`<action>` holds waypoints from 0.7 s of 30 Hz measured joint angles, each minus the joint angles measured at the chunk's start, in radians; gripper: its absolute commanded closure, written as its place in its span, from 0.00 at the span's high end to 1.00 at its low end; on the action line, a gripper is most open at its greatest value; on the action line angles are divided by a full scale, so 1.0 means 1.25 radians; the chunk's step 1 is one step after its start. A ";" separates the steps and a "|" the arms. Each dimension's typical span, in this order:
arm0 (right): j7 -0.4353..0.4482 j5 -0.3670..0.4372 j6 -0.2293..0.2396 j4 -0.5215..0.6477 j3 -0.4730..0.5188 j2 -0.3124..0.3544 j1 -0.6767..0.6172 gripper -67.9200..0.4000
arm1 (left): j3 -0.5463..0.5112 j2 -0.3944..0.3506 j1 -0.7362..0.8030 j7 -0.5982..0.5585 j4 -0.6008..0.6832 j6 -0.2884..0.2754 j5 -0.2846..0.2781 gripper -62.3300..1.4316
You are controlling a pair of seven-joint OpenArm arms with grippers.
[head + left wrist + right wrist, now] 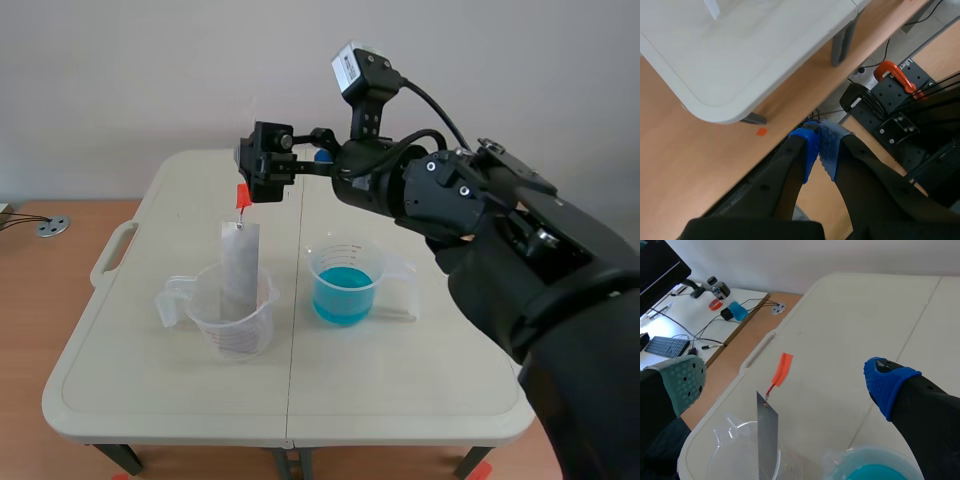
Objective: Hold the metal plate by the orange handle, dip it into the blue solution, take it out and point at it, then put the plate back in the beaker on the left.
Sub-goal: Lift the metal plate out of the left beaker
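Right arm [480, 200] fills the right side, and the right fingers [890, 385] are spread wide, released, with the orange handle [782, 368] ahead and between them, untouched. The plate [240, 262] stands nearly upright in the left beaker [255, 335], and I'd say the first grasp is still to come. Next it must close on the handle, lift straight up past the rim, then cross to the blue beaker [325, 262] just beside. Bare surface [400, 390] lies all round, its edges well off. Out past the surface's corner, the left fingers [807, 150] are clenched on nothing.
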 measured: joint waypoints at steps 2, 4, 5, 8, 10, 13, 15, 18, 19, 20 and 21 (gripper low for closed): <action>0.000 0.000 0.000 -0.024 -0.001 -0.016 0.020 0.98 | 0.000 0.000 0.000 0.000 0.000 0.000 0.000 0.05; -0.001 0.000 0.001 -0.047 -0.001 -0.028 0.039 0.98 | 0.000 0.000 0.000 0.000 0.000 0.000 0.000 0.05; -0.002 0.000 0.002 -0.059 -0.001 -0.034 0.048 0.98 | 0.000 0.000 -0.001 0.000 0.000 0.000 0.000 0.05; -0.022 0.000 0.003 -0.096 -0.001 -0.054 0.074 0.98 | 0.000 0.000 -0.001 0.000 0.000 0.000 0.000 0.05; -0.027 0.000 0.003 -0.122 -0.001 -0.068 0.086 0.98 | 0.000 0.000 -0.002 0.000 0.000 0.000 0.000 0.05; -0.027 0.000 0.005 -0.158 -0.001 -0.085 0.096 0.98 | 0.000 0.000 -0.002 0.000 0.000 0.000 0.000 0.05; -0.030 0.000 0.006 -0.181 -0.001 -0.093 0.101 0.98 | 0.000 0.000 -0.002 0.000 0.000 0.000 0.000 0.05; -0.029 0.000 0.005 -0.222 -0.001 -0.106 0.119 0.98 | 0.000 0.000 -0.002 0.000 0.000 0.000 0.000 0.05; -0.029 0.000 0.005 -0.237 -0.001 -0.110 0.125 0.98 | 0.000 0.000 -0.002 0.000 0.000 0.000 0.000 0.05; -0.028 0.000 0.005 -0.253 -0.001 -0.113 0.133 0.98 | 0.000 0.000 -0.002 0.000 0.000 0.000 0.000 0.05; -0.026 0.000 0.005 -0.267 -0.001 -0.115 0.140 0.98 | 0.000 0.000 -0.002 0.000 0.000 0.000 0.000 0.05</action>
